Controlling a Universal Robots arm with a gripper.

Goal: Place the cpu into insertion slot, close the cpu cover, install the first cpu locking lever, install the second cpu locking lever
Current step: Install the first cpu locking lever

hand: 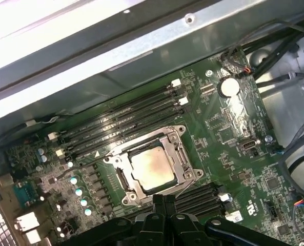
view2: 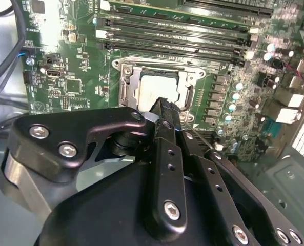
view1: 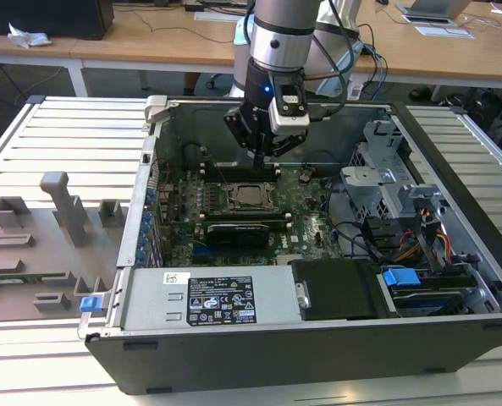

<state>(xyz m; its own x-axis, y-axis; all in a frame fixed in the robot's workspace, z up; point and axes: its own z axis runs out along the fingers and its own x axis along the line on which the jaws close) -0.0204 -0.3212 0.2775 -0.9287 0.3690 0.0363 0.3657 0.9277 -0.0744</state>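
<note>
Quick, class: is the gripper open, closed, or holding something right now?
Gripper: closed, with its fingers together and nothing held between them, poised close to the cpu.

Open computer case [view1: 276, 359] on slatted table [view1: 73, 139]

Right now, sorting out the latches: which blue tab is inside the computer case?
The blue tab on the drive cage, at the exterior view's right; the other blue tab sticks out outside the case.
</note>
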